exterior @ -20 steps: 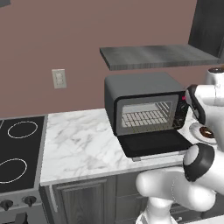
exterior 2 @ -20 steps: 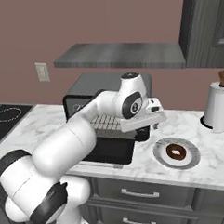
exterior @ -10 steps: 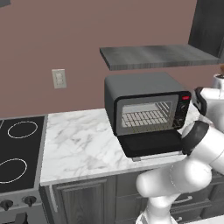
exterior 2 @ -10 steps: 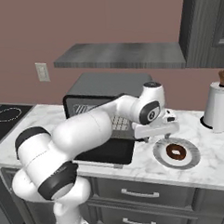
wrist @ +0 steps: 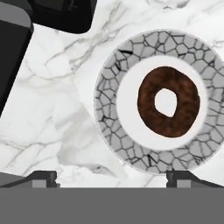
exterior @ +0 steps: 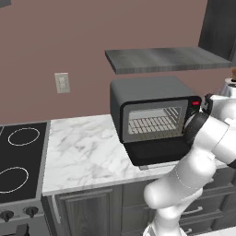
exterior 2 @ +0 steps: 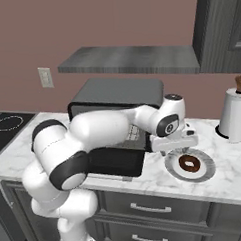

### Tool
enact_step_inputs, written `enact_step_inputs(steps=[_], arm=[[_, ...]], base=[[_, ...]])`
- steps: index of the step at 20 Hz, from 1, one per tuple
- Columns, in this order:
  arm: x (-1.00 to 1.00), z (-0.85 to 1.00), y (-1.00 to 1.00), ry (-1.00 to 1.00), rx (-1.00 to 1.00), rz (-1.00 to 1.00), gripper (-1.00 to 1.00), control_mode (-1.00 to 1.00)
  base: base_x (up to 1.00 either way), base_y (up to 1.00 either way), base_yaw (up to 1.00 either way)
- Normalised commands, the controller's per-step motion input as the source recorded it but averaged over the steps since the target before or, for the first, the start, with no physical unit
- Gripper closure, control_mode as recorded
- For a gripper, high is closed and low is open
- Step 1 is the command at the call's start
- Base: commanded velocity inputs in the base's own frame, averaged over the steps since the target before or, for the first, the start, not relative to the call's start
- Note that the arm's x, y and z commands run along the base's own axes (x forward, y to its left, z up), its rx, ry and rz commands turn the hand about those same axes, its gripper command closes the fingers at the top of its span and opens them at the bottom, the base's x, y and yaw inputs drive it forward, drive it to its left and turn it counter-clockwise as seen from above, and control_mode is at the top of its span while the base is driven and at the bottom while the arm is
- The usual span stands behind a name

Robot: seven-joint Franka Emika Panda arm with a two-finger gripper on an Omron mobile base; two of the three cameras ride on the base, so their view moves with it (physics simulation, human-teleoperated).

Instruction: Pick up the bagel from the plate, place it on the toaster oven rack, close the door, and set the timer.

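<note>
A dark brown bagel (exterior 2: pixel 190 163) (wrist: pixel 151 103) lies in the middle of the round plate (exterior 2: pixel 209 171) (wrist: pixel 109 127), which has a crackled grey rim and rests on the marble counter right of the toaster oven (exterior 2: pixel 116 92) (exterior: pixel 147 97). The oven's door (exterior 2: pixel 114 163) (exterior: pixel 156 152) hangs open and flat, and the silver wire rack (exterior: pixel 152 123) sits inside. My gripper (exterior 2: pixel 176 147) (wrist: pixel 111 178) hovers open just above the plate's left side, nothing between its fingertips (wrist: pixel 41 177). In the hand view the bagel sits to the right of the gripper's centre line.
A paper towel roll (exterior 2: pixel 235 116) stands on the counter right of the plate. A grey shelf (exterior 2: pixel 129 59) hangs above the oven. A stovetop (exterior: pixel 18 156) lies at the far left, and the counter edge and drawers (exterior 2: pixel 147 208) run below the plate.
The arm has swung right, away from the front of the oven, and lowered over the plate. The jaws have stayed wide apart.
</note>
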Motion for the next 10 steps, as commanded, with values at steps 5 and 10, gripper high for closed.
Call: enact_step_inputs(steps=[5, 10], arm=[[0.08, -0.34, -0.07, 0.0, 0.0, 0.01, -1.0, -1.0], [0.01, -0.38, -0.11, -0.01, 0.0, 0.02, -1.0, -1.0]], base=[[0.0, 0.0, 0.0], [0.0, 0.0, 0.0]])
